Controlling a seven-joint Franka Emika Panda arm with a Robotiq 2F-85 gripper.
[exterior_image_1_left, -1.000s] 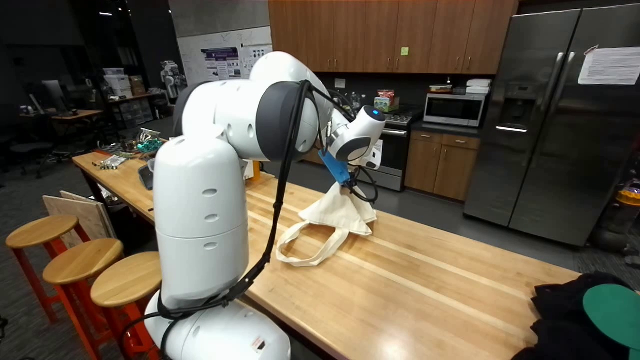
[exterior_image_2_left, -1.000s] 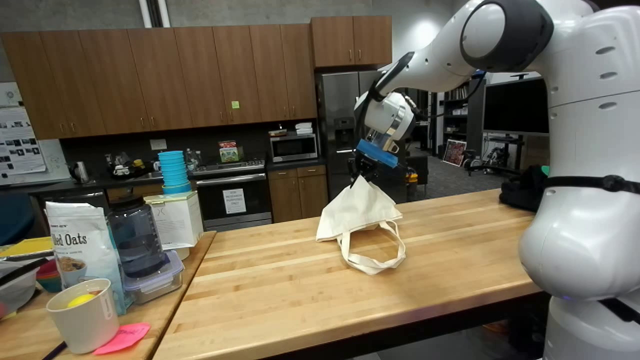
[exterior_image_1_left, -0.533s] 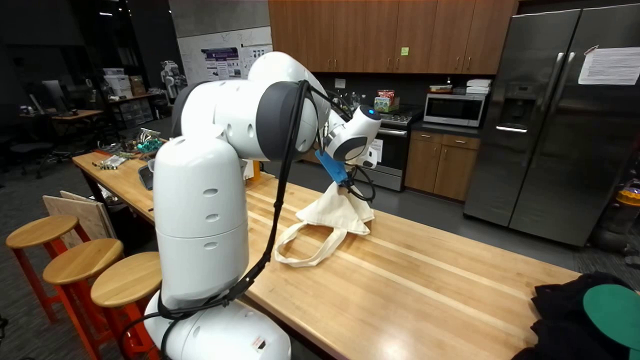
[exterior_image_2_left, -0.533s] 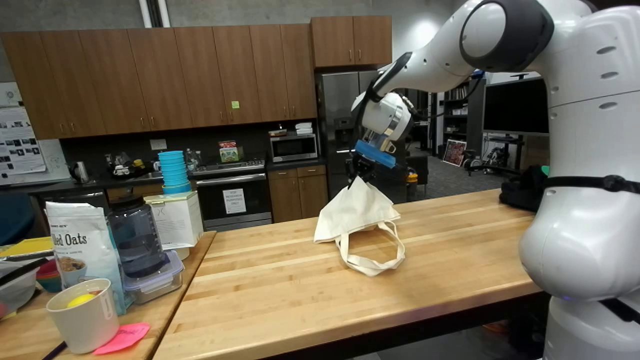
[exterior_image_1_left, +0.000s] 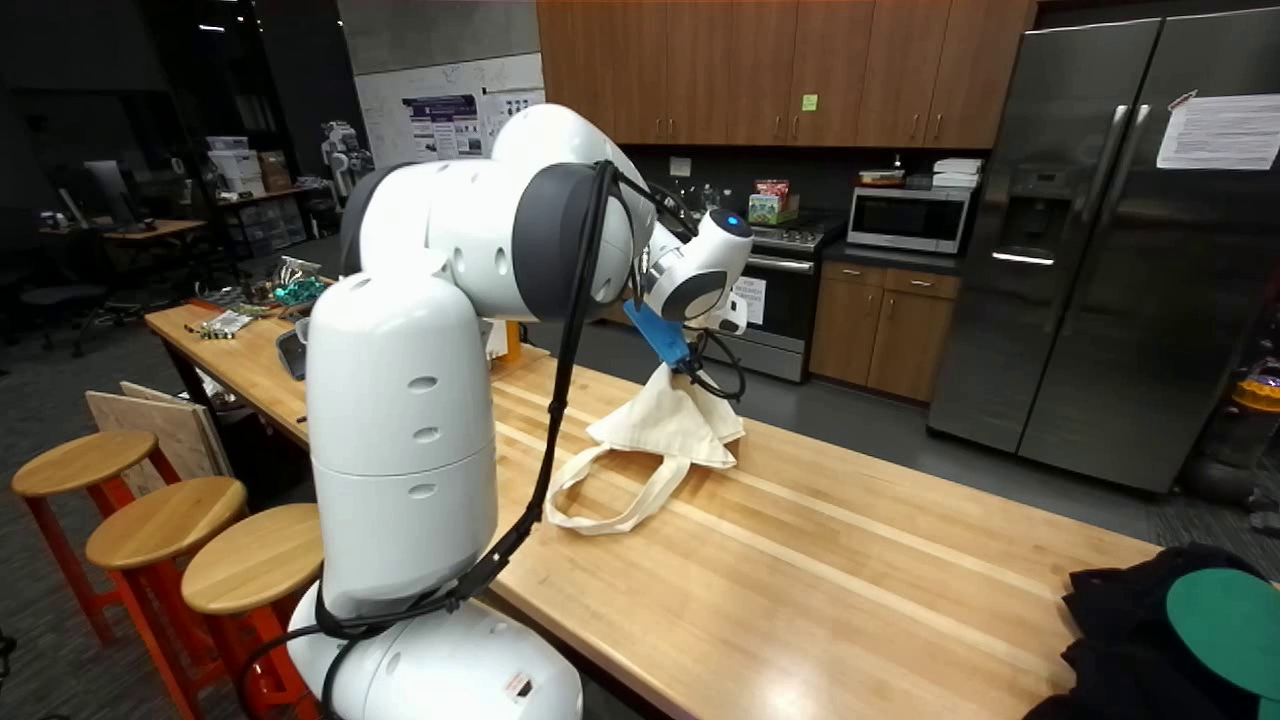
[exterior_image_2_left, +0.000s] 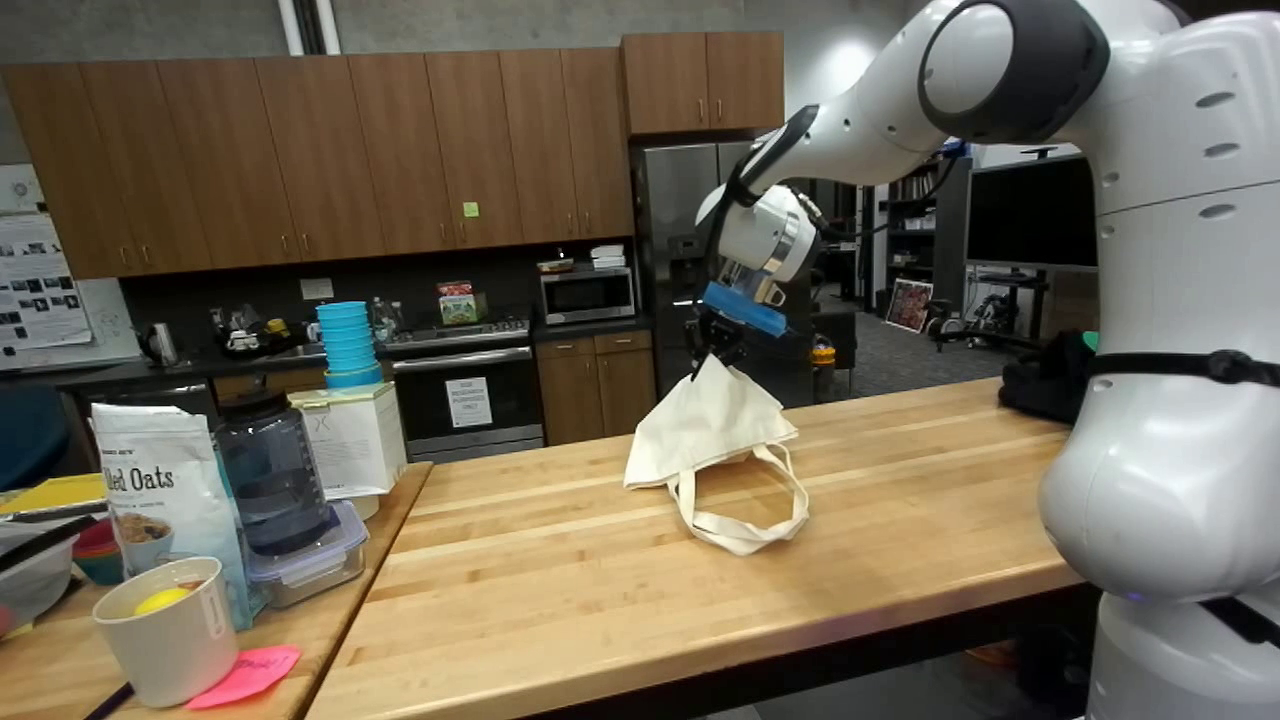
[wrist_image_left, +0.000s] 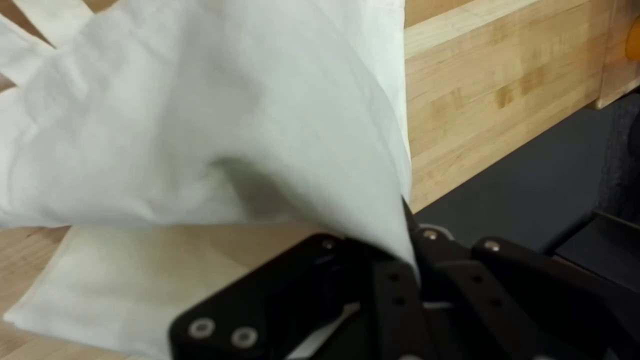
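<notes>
Gripper is pinching cloth bag by its peak, above table | straps are lying on table | limp cloth is probably wanting firm, slow handling

Your gripper pinches a fold of the white bag, whose cloth spreads to the left; another flap shows at the near left, over the table. Its straps are at the far left. To your right, beyond the table's edge, is dark floor, and part of an orange thing shows far right.
</notes>
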